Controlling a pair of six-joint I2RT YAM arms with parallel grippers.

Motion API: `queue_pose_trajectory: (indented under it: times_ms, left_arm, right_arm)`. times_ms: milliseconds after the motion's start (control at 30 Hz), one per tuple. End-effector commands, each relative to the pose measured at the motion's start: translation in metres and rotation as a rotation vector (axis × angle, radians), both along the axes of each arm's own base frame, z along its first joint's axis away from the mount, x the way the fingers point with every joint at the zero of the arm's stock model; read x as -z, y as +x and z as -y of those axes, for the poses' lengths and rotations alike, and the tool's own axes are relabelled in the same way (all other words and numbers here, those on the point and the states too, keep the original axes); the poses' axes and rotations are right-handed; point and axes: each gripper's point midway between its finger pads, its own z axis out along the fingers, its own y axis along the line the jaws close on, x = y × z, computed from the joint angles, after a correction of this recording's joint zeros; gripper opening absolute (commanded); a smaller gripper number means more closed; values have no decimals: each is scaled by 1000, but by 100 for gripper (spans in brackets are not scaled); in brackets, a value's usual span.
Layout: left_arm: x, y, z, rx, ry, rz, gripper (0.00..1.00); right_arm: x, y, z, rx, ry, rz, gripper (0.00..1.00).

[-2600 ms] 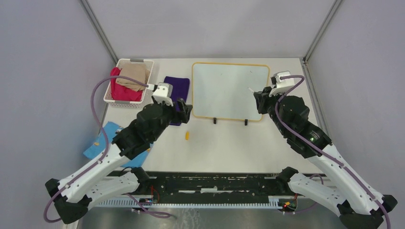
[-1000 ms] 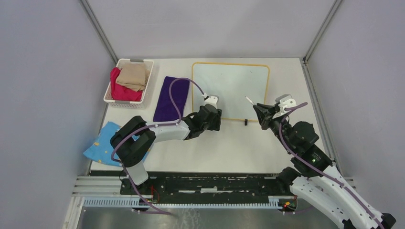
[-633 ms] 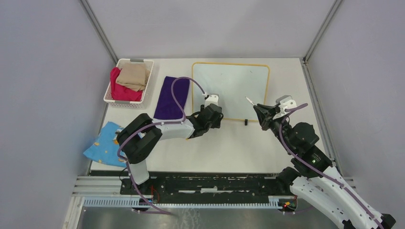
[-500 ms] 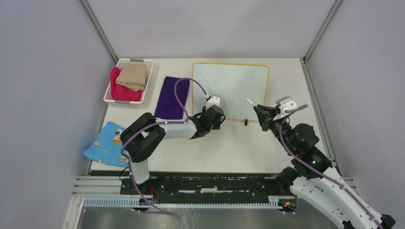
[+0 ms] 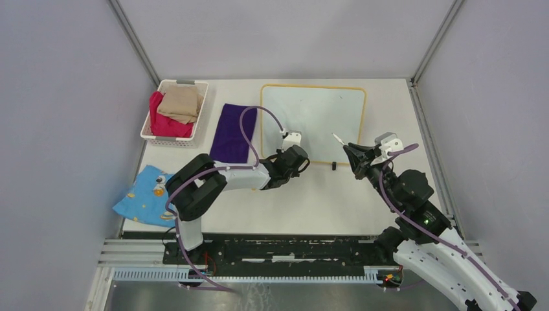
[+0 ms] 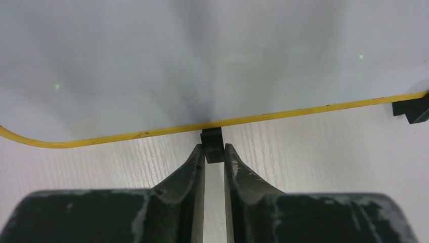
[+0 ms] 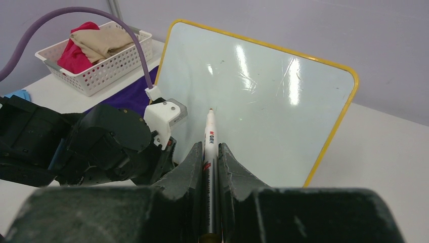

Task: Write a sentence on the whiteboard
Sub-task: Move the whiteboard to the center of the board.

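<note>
Whiteboard (image 5: 317, 110), rectangular with a thin yellow frame, lies at the far middle of the white table (image 5: 324, 201), beside a purple cloth (image 5: 231, 133). The left gripper (image 6: 214, 154) pinches one small black foot (image 6: 211, 137) on the board's near edge; the right gripper (image 7: 210, 152) clamps a white marker pen (image 7: 209, 134), its tip over the board's surface.

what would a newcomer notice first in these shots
The blank, yellow-framed whiteboard fills the far middle of the top view. The right gripper holds a marker with its tip toward the board, while the left gripper pinches the black foot on its near edge.
</note>
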Motion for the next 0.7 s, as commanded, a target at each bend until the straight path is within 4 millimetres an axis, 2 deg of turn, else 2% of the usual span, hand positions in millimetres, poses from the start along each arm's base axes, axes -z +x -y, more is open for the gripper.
queue_pose_trajectory:
  times_ms: [0, 167, 400, 667]
  left_arm:
    - [-6, 1, 11, -46, -30, 19, 13]
    - [-4, -7, 12, -68, -44, 10, 5]
    - [2, -28, 10, -123, -60, -23, 2]
    - [0, -51, 29, -127, -85, -29, 2]
  right_arm:
    - [-13, -1, 3, 10, 39, 41, 0]
    - [-12, -4, 2, 2, 50, 26, 0]
    - [-12, -7, 3, -3, 79, 9, 0]
    - [-10, -11, 4, -5, 112, -13, 0]
